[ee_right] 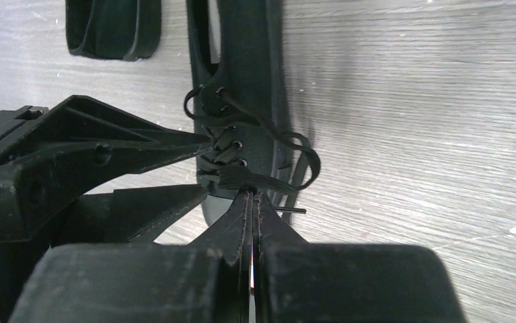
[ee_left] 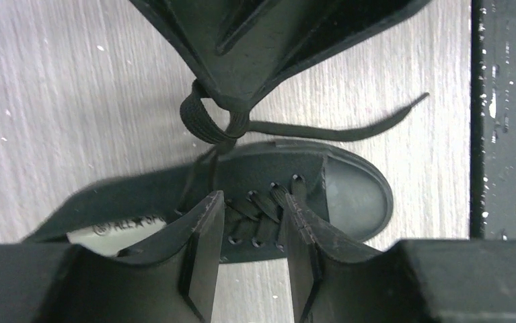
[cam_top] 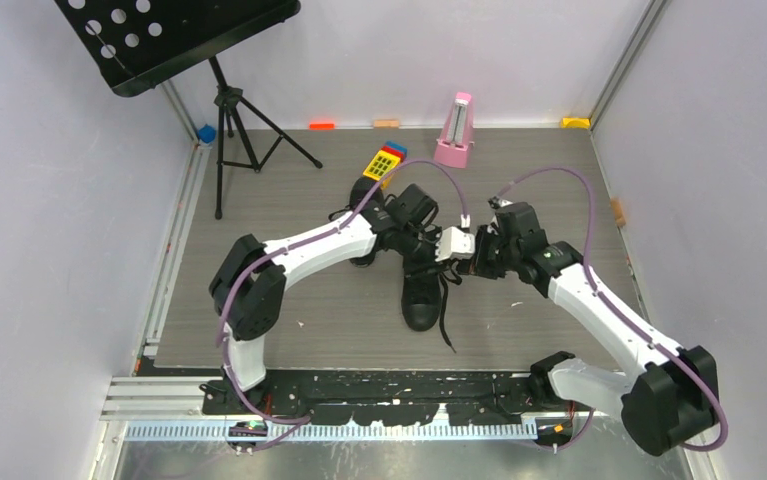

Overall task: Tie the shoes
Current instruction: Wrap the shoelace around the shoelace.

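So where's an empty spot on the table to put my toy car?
Bare table lies between the left arm and the near shoe, and again right of the pink metronome. The middle is crowded: left gripper and right gripper meet over the shoe's laces.

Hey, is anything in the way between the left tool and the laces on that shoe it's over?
Nothing visible. The left tool is open right at the shoe's laced front, with no object between them. The right tool is shut on a lace loop beside the shoe, clear of that gap.
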You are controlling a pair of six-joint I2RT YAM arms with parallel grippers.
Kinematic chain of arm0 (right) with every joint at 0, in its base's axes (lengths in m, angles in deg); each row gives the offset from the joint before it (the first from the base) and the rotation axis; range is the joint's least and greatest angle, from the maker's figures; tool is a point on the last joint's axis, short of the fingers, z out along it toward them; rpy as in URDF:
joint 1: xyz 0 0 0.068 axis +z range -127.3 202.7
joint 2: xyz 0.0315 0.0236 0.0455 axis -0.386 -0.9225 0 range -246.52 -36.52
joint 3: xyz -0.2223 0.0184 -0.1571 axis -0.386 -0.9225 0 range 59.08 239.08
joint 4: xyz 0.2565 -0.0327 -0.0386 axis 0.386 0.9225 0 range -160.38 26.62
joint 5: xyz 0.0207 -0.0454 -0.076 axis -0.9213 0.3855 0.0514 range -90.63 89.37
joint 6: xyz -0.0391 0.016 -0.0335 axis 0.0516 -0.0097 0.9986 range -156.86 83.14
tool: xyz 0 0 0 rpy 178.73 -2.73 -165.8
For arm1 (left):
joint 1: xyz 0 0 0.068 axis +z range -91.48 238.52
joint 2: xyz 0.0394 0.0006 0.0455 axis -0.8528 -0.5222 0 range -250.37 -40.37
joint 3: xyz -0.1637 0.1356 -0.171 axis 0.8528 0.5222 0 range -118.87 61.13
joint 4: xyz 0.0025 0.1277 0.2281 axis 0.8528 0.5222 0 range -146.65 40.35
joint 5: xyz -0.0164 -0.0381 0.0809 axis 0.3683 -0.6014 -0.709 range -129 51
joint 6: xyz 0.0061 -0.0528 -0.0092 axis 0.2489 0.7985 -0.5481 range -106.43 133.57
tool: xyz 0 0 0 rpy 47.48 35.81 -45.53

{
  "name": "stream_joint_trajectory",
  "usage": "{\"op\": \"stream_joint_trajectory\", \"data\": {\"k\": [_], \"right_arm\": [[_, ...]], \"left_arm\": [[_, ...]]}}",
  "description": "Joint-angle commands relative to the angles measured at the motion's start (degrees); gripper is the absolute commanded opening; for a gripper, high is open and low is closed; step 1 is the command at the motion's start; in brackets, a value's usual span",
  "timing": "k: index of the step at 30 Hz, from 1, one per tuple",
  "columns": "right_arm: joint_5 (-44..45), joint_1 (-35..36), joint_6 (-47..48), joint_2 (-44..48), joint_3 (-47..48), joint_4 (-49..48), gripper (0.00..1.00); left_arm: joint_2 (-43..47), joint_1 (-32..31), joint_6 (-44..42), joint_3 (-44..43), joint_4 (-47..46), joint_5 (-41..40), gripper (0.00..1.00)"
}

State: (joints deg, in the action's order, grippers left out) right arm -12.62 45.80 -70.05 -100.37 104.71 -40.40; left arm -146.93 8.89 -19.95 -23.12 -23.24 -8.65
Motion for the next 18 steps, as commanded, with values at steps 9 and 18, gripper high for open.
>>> {"op": "stream_joint_trajectory", "data": {"k": [9,18], "right_arm": [[15.1,-9.7,-0.8,6.1,-3.9,-1.7,0.0],[9.7,-12.9,-0.5,2.3,-3.1,-3.7,0.0]], "left_arm": [[-8.1,-4.9,-6.9,-14.2,11.2,-13.7,0.4],[-12.7,-7.4,-8.1,-18.7,15.7,-19.1,0.39]]}}
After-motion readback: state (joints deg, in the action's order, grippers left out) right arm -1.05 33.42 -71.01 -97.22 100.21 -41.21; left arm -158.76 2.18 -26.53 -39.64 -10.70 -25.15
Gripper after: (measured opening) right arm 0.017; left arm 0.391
